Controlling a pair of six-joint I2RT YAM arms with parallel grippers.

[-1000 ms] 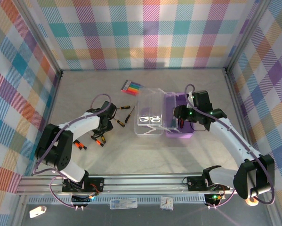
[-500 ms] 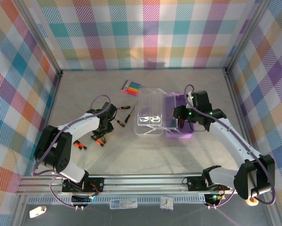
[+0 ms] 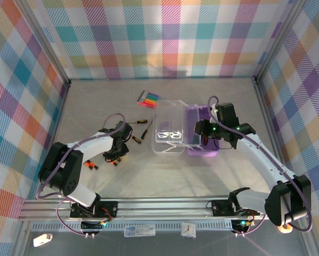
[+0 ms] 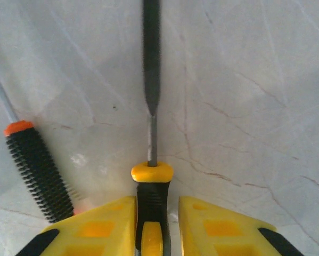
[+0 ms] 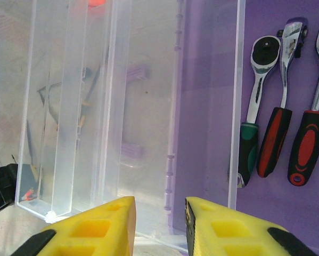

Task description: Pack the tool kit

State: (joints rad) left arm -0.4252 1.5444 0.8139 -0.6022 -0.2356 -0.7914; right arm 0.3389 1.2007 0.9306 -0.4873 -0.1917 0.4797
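The tool kit's purple base (image 3: 203, 140) lies open with its clear lid (image 3: 169, 132) folded out to the left. In the left wrist view, a file (image 4: 152, 186) with a black handle and an orange-yellow collar lies on the table. My left gripper (image 4: 157, 200) (image 3: 115, 153) has closed in on that handle; the left pad touches it and a sliver of gap shows by the right pad. My right gripper (image 5: 160, 202) (image 3: 203, 133) hangs open over the seam between the lid (image 5: 95, 106) and the base (image 5: 207, 96), with nothing between its fingers.
A screwdriver (image 4: 34, 170) with a ribbed black handle lies just left of my left fingers. More screwdrivers (image 3: 144, 121) (image 3: 137, 139) (image 3: 90, 165) lie scattered left of the lid. A rainbow marker pack (image 3: 149, 98) sits behind them. Ratchet wrenches (image 5: 273, 138) show in the purple base.
My left gripper has shifted a little toward the near edge and narrowed its jaws around the file handle. The right arm and the box have not moved.
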